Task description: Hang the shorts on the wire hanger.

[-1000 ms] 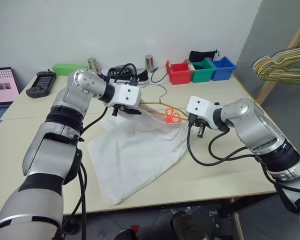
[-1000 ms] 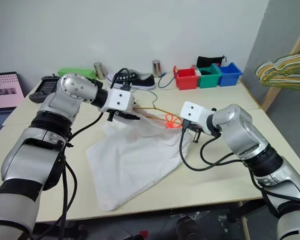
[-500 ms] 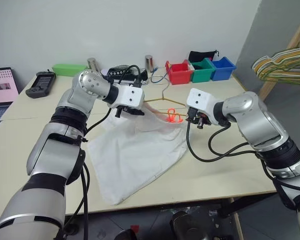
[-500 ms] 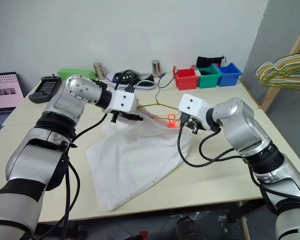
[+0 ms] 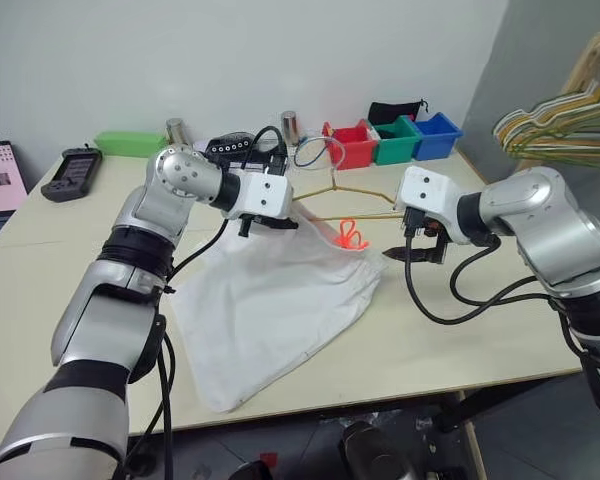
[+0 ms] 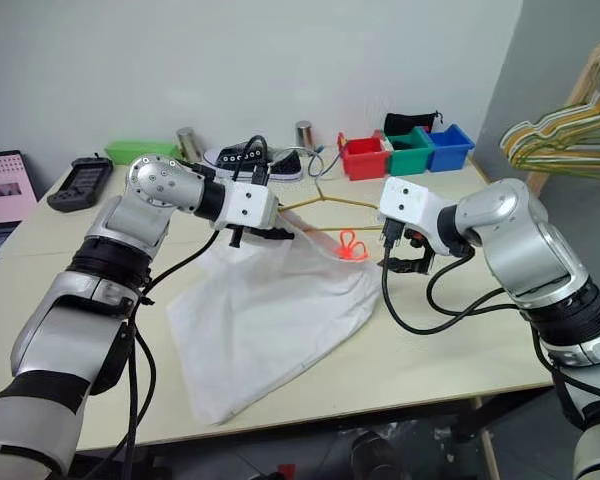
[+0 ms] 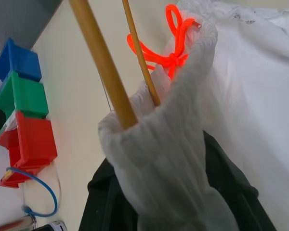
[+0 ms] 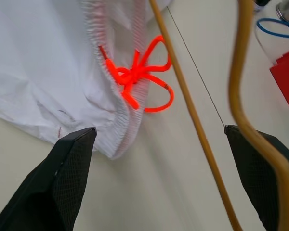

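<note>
The left gripper (image 5: 270, 222) was clamped on the shorts' (image 5: 270, 310) waistband, with the hanger (image 5: 345, 195) poking into it. The right gripper (image 5: 412, 256) stood wide apart, empty, beside the drawstring (image 5: 350, 235). The shorts sprawled across the table (image 5: 460, 330).

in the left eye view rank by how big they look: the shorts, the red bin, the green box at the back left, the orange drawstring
1. the shorts, by far the largest
2. the red bin and the green box look about alike, so no ranking between them
3. the orange drawstring, smallest
</note>
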